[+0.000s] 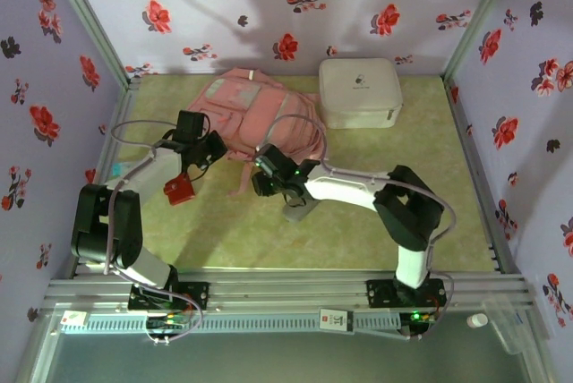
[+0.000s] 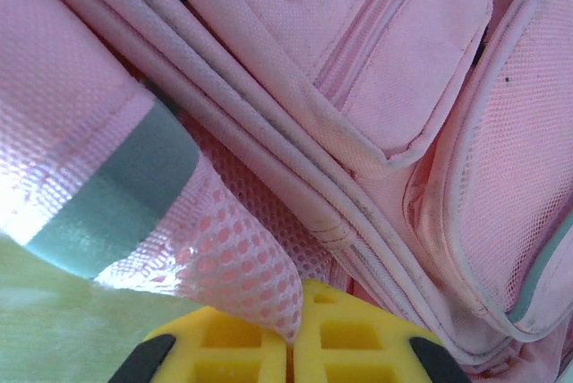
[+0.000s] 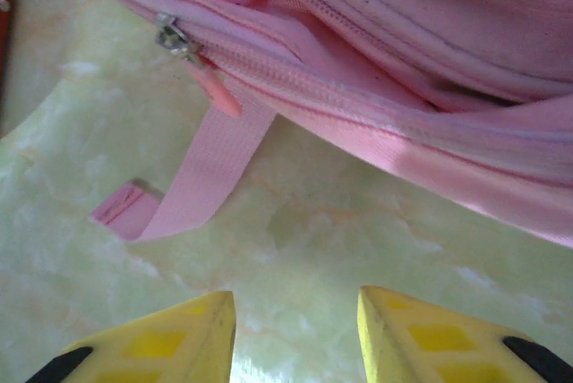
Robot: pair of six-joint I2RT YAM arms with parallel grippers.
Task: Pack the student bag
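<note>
The student bag (image 1: 255,110) is a soft pink backpack lying flat at the back middle of the table. My left gripper (image 1: 208,146) sits at its left edge. In the left wrist view this gripper (image 2: 294,311) is shut on a flap of the bag's pink mesh (image 2: 237,258), with the zip pockets (image 2: 394,70) beyond. My right gripper (image 1: 266,168) is at the bag's near edge. In the right wrist view it (image 3: 295,311) is open over bare table, short of the bag's zipper pull (image 3: 170,36) and a loose pink strap (image 3: 192,182).
A white rounded-square hard case (image 1: 360,92) stands at the back right, beside the bag. A small red object (image 1: 179,189) lies under the left arm. A grey item (image 1: 300,211) lies beneath the right arm. Flowered walls enclose the green table (image 1: 358,231).
</note>
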